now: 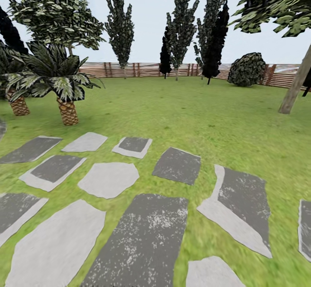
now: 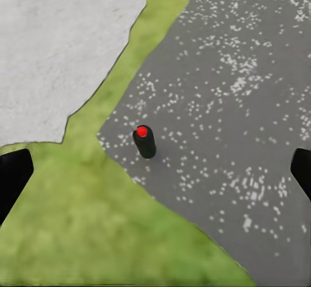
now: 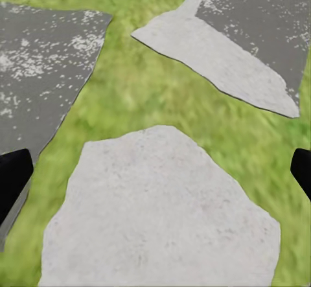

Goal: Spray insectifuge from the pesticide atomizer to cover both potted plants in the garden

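Small dark bottle with a red top [image 2: 144,140], upright on a speckled dark-grey stepping stone [image 2: 233,118] beside green grass [image 2: 78,229]. Left gripper [image 2: 155,170] spread wide above it, empty; right gripper [image 3: 155,173] likewise wide over a pale grey stone [image 3: 162,216].

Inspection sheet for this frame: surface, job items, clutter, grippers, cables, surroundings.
Surface: lawn set with pale and dark stepping stones.
Job's things: no potted plants seen. A small dark cylinder with a red top stands upright at the edge of a dark stone; cannot tell whether it is the atomizer.
Clutter: nothing seen.
Grippers: left gripper open and empty, with the cylinder in the view between its fingers. Right gripper open and empty, over a pale stone.
Cables: nothing seen.
Surroundings: palms, slat fence, tall trees, round bush.
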